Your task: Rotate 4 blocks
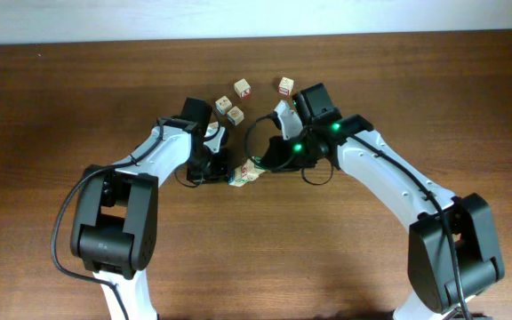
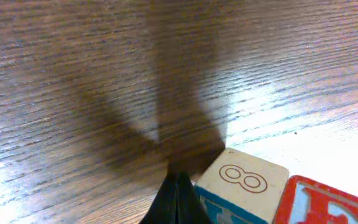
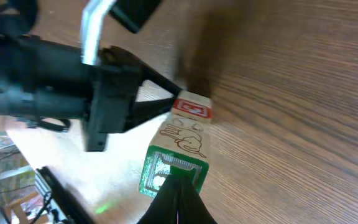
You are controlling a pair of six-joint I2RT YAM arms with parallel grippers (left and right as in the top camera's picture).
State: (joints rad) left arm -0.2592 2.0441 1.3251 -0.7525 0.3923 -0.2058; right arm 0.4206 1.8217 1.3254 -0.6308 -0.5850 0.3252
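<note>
Three blocks are pressed in a row between my grippers at the table's middle [image 1: 245, 175]. Both grippers are shut with the row held between them. My right gripper [image 3: 179, 198] has its closed tip against the green-marked block [image 3: 169, 170], whose top carries a line drawing. Beyond that block sits one with a red-framed face [image 3: 192, 108]. My left gripper [image 2: 178, 194] rests its closed tip beside a block with a blue side and an "8" on top [image 2: 247, 180], next to a red-lettered face [image 2: 321, 203]. In the overhead view, the left gripper [image 1: 228, 172] and right gripper [image 1: 260, 166] flank the row of three.
Several more letter cubes stand behind the grippers: one [image 1: 243, 88], one with a red face [image 1: 286, 86], and a close pair [image 1: 223, 104] [image 1: 236, 115]. The two arms converge closely at the middle. The brown wooden table [image 1: 60, 107] ends at a white strip along the back.
</note>
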